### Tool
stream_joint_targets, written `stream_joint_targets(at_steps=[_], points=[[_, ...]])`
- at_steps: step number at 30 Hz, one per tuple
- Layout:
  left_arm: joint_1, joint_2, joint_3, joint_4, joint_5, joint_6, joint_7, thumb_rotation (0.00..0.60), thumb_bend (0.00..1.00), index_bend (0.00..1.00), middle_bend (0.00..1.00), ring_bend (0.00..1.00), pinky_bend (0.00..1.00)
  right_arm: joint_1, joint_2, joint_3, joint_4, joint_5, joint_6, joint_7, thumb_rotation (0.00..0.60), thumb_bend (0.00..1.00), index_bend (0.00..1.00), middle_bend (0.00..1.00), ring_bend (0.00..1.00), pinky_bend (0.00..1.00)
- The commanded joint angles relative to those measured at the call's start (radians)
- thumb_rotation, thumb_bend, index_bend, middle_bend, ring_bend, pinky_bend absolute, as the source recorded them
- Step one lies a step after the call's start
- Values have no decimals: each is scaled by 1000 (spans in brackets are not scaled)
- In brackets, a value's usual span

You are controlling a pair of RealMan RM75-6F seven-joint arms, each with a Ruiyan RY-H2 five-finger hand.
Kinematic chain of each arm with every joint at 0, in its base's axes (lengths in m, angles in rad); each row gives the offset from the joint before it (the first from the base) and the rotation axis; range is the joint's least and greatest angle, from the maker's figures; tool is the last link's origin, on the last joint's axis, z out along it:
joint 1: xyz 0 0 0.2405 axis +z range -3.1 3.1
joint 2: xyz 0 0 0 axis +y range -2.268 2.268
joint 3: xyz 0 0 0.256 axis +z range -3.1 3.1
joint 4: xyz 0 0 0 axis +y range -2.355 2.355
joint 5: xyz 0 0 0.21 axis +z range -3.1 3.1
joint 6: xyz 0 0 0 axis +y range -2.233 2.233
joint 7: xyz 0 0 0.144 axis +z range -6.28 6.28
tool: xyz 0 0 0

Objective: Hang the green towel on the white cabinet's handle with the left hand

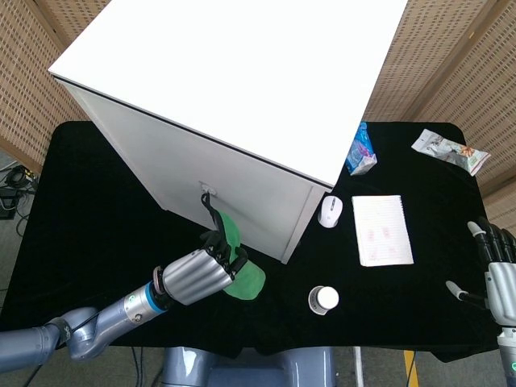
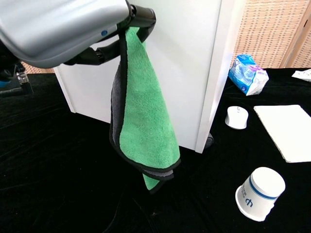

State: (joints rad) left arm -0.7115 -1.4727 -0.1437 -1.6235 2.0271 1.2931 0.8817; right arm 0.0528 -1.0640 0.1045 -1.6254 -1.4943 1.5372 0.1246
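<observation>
The green towel [image 2: 146, 126], edged in black with a grey back, hangs folded from my left hand [image 2: 58, 29], which grips its top edge against the white cabinet [image 1: 234, 72]. In the head view the left hand [image 1: 195, 276] sits just below the cabinet's small white handle [image 1: 207, 203], and the towel [image 1: 242, 278] droops to its right. I cannot tell whether the towel is hooked over the handle. My right hand [image 1: 498, 274] hovers over the table's far right edge, fingers apart and holding nothing.
Right of the cabinet lie a white mouse [image 2: 236, 117], a white notepad [image 2: 286, 128], an upside-down paper cup [image 2: 260, 193] and a blue packet [image 2: 248, 74]. A snack packet [image 1: 449, 151] lies at the back right. Black cloth [image 1: 97, 210] covers the table.
</observation>
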Motion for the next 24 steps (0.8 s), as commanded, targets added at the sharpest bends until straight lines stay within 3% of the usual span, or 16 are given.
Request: stream_joint_targets(at_steps=[1, 12, 15, 18, 22, 24], points=[[2, -3, 3, 5, 3, 0, 2, 600, 476, 896, 881, 768, 641, 0, 0, 0, 0, 0, 0, 1, 600, 132, 21, 0, 0, 0], [0, -20, -4, 38, -20, -20, 2, 600, 460, 896, 881, 768, 637, 0, 1, -1, -2, -2, -1, 2, 600, 132, 21, 0, 0, 0], [5, -18, 1, 49, -20, -22, 14, 600, 421, 857, 845, 730, 580, -1, 2, 0, -2, -1, 1, 6, 600, 132, 20, 0, 0, 0], [12, -2, 10, 54, 0, -12, 34, 600, 317, 693, 700, 605, 413, -1, 2, 0, -1, 0, 1, 8, 600, 132, 20, 0, 0, 0], [25, 19, 24, 59, 23, 21, 17, 600, 167, 375, 358, 324, 164, 0, 1, -1, 0, -1, -1, 5, 600, 132, 21, 0, 0, 0], [31, 29, 32, 65, 44, 48, 0, 600, 130, 264, 216, 197, 68, 1, 0, -1, -1, -2, -2, 1, 600, 132, 21, 0, 0, 0]])
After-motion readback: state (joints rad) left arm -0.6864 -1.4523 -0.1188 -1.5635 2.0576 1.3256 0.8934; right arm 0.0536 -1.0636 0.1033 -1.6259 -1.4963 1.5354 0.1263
